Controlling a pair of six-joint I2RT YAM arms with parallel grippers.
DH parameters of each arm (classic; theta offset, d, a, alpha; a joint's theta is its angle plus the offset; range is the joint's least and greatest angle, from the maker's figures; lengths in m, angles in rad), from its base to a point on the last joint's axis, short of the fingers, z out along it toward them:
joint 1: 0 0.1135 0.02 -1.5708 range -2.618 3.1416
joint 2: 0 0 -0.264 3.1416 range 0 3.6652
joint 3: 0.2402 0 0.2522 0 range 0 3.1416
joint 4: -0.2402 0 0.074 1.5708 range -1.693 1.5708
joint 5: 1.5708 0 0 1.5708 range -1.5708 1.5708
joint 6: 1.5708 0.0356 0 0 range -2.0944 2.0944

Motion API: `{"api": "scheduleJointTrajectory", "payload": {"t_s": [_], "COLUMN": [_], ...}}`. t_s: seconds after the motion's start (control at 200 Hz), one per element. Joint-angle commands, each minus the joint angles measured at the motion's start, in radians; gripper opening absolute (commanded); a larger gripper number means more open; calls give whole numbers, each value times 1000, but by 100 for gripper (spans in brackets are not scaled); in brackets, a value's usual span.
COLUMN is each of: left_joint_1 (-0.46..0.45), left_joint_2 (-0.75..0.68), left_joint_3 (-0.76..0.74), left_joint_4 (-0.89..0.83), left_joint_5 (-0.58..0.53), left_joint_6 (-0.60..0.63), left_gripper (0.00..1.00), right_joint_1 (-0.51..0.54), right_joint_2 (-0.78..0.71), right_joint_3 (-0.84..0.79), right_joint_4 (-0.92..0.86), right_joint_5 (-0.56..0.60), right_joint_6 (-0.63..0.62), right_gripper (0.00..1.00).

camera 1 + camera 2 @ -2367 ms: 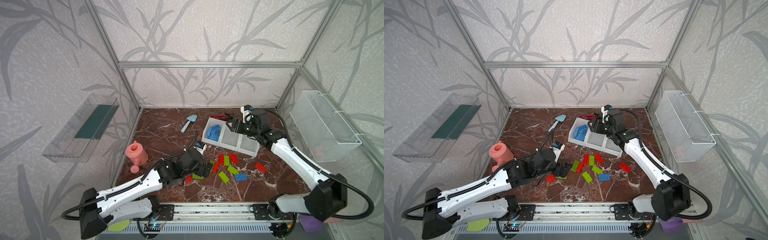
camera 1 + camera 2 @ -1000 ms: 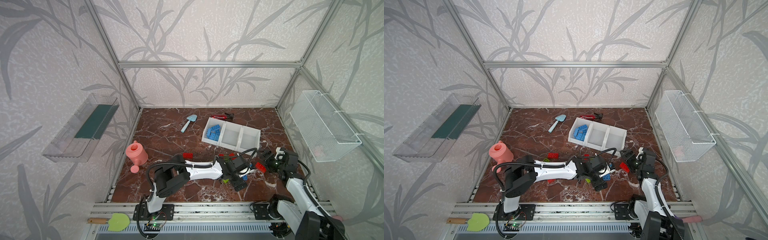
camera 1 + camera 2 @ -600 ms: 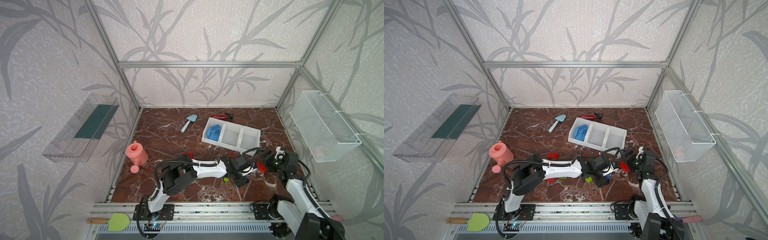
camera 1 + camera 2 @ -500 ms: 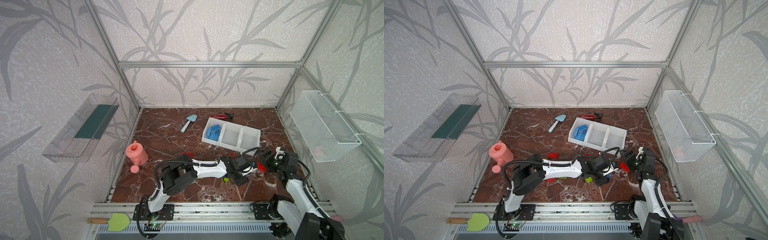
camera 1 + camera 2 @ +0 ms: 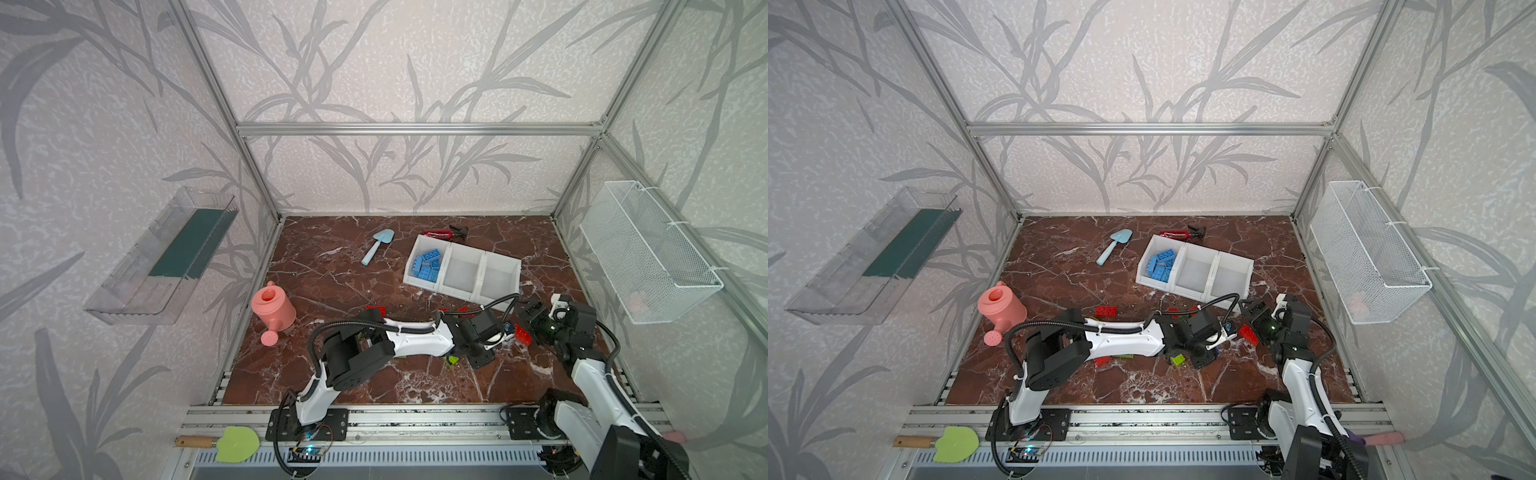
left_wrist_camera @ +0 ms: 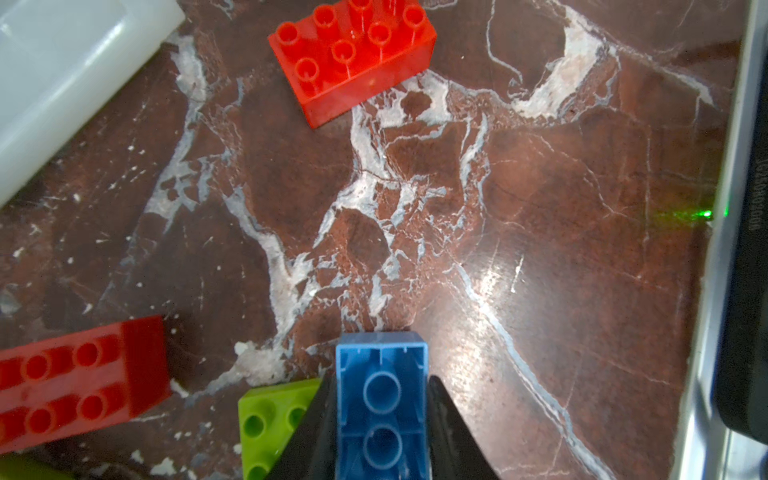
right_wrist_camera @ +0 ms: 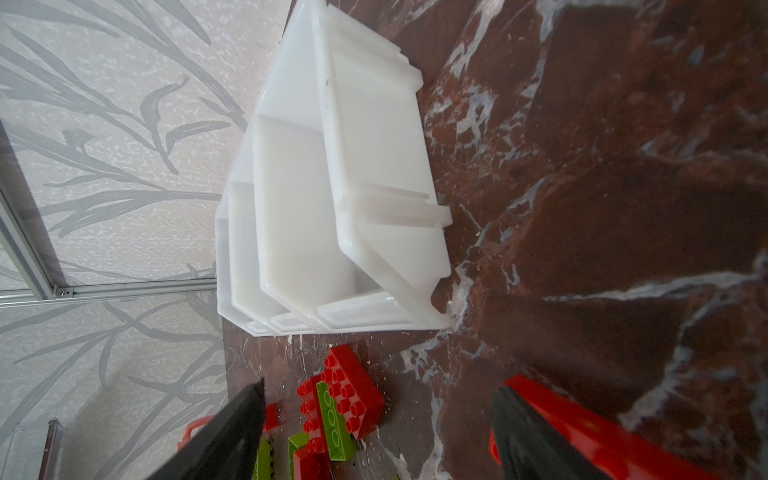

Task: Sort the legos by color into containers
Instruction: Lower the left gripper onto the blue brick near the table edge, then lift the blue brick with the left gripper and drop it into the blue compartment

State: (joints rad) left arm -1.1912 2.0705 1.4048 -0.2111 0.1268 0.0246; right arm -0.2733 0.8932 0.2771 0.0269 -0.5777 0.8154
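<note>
Our left gripper, wide a second ago, now clamps a chunky blue studded plastic brick among the loose bricks on the brown marble floor, so we judge it ready for the blue-filled end of the white plastic three-bin row, while our right gripper gapes empty.

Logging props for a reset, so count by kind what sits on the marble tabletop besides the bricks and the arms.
Small white plastic open-top bins: 3
Light blue toy trowel: 1
Pink plastic watering can: 1
Red spray bottle with black trigger: 1
Total: 6
</note>
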Motion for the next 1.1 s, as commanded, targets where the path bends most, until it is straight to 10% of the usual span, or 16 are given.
{"api": "scheduleJointTrajectory", "payload": {"t_s": [0.0, 0.69, 1.095], "left_joint_1": [-1, 260, 453], "left_joint_2": [-56, -355, -264], "left_joint_3": [-12, -139, 29], "left_joint_4": [12, -5, -42], "left_joint_5": [-33, -76, -138], "left_joint_6": [13, -89, -146], "left_gripper": [33, 32, 33], "right_joint_1": [-4, 83, 230], "right_joint_2": [-19, -37, -68], "right_joint_3": [-9, -2, 22], "right_joint_4": [15, 30, -16], "right_joint_5": [-17, -25, 52], "right_joint_6": [-7, -53, -100], "right_gripper": [86, 86, 85]}}
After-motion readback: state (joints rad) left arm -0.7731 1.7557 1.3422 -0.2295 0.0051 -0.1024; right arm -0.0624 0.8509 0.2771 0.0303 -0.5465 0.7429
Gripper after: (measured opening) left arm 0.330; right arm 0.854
